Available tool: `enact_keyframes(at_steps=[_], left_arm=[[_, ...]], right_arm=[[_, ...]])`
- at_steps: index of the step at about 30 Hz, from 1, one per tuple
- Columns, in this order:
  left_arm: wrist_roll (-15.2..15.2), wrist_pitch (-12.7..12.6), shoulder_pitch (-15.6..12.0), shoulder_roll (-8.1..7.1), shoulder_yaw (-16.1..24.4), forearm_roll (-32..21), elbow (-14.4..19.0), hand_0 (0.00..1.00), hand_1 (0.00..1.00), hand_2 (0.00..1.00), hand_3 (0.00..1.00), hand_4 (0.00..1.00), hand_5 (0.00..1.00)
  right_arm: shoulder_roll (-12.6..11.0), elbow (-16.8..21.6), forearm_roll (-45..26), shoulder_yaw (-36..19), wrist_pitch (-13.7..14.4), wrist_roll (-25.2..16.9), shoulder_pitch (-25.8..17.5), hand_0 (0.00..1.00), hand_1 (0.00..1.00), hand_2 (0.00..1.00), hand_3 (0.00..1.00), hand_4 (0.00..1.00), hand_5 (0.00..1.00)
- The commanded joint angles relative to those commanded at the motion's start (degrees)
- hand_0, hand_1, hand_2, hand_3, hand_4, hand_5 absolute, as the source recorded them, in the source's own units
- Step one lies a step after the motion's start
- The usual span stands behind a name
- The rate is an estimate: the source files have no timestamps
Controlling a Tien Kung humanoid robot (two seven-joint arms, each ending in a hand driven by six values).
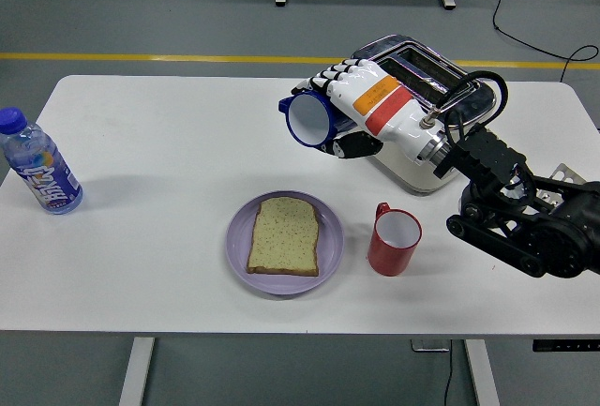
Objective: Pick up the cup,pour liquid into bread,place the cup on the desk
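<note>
Right hand point(352, 106): raised above the table, in front of the toaster, fingers wrapped tight round a blue cup.
Blue cup point(308, 118): tipped on its side, mouth facing left, clear of the table.
Bread point(284, 235): one slice lying flat on a purple plate point(237, 237), nearer the front edge than the held cup.
Red mug point(394, 240): upright, just right of the plate.
Toaster point(431, 82): behind the hand.
Bottle point(39, 173): far left, well apart.
Table point(150, 125): white.
</note>
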State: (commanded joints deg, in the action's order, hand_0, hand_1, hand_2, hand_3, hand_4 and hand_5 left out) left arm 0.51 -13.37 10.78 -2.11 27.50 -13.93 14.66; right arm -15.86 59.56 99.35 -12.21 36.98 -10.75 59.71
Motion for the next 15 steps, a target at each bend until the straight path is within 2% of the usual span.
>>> enact_keyframes(at_steps=[15], left_arm=[[-0.01, 0.05, 0.05, 0.0, -0.01, -0.09, -0.03, 0.69, 0.756, 0.773, 0.611, 0.396, 0.998]], right_arm=[[-0.59, 1.82, -9.91, 0.02, -0.49, -3.17, -0.28, 0.492, 0.401, 0.521, 0.54, 0.652, 0.002]])
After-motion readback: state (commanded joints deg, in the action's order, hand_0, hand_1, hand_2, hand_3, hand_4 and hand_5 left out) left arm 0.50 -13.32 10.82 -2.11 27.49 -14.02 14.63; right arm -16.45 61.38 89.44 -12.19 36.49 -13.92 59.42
